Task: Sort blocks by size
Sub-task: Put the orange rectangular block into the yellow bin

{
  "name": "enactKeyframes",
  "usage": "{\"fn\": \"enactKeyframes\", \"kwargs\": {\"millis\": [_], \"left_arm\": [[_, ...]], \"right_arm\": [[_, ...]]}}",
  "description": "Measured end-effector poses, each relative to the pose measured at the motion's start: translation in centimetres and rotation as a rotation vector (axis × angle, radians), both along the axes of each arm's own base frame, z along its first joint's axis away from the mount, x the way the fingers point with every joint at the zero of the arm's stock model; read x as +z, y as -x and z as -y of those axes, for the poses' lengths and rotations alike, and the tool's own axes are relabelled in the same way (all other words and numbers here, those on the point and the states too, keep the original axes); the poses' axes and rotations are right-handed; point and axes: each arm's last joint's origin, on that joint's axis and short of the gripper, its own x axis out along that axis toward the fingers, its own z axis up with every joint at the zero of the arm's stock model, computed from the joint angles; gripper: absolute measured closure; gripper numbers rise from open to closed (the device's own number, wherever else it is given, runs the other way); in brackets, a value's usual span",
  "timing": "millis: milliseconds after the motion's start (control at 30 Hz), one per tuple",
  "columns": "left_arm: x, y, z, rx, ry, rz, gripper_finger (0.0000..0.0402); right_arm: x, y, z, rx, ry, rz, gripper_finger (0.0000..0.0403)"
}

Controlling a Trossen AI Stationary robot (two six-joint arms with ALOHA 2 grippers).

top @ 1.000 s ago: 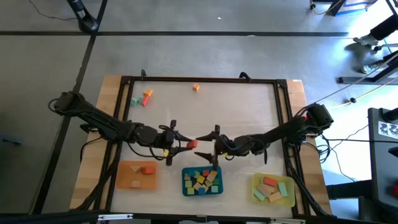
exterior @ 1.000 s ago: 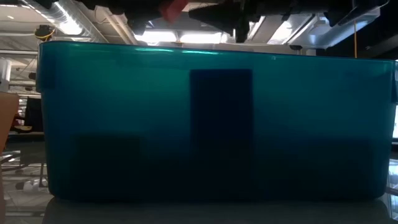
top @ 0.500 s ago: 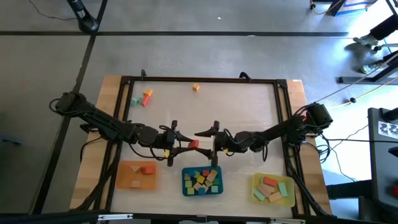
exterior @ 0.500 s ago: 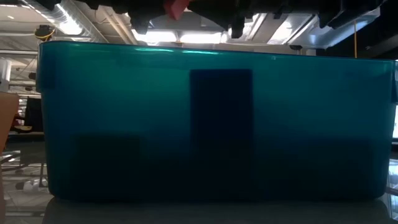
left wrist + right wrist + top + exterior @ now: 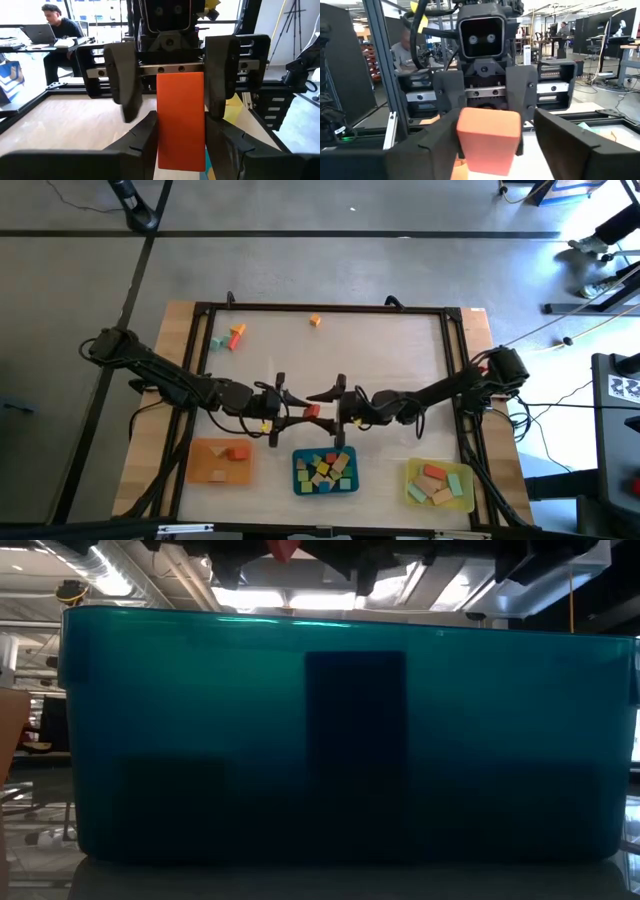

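An orange-red block (image 5: 312,411) hangs above the middle of the table, over the teal tray's far side, with my left gripper (image 5: 299,412) shut on it. The left wrist view shows the block (image 5: 180,115) between my left gripper's (image 5: 181,137) fingers. My right gripper (image 5: 326,409) faces it from the table's right. It is open, with one finger on each side of the block's free end (image 5: 487,132). The low view shows only a corner of the block (image 5: 282,548). My left gripper pinches the block's two long side faces (image 5: 162,142) between its two fingers. The fingers lie level, coming from the table's left. The block sticks out past the fingertips toward the right gripper, lifted clear of the table. My right gripper: I cannot tell whether its fingers (image 5: 437,135) touch the block.
Three trays with blocks stand along the near edge: orange (image 5: 203,471), teal (image 5: 297,472) and yellow (image 5: 412,483). The teal tray's wall (image 5: 340,740) fills the low view. Loose blocks lie far left (image 5: 236,335) and at the far middle (image 5: 315,321). People sit at desks beyond the table.
My right gripper has gone toward the table's left, closing in on the block held by my left gripper. Its fingers now stand around the block's free end.
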Motion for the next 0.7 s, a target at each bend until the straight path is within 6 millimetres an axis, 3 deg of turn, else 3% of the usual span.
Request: {"fn": "enactKeyframes", "kwargs": {"millis": [267, 433, 700], "left_arm": [[-0.05, 0.01, -0.02, 0.009, 0.004, -0.003, 0.0276], [-0.10, 0.02, -0.02, 0.009, 0.017, -0.008, 0.0270], [0.39, 0.94, -0.21, -0.006, 0.009, -0.050, 0.0194]], "right_arm": [[-0.02, -0.08, -0.04, -0.006, 0.024, 0.000, 0.0265], [-0.08, -0.09, -0.05, -0.004, 0.027, -0.005, 0.0270], [0.66, 0.62, -0.34, 0.016, 0.066, -0.059, 0.0270]]}}
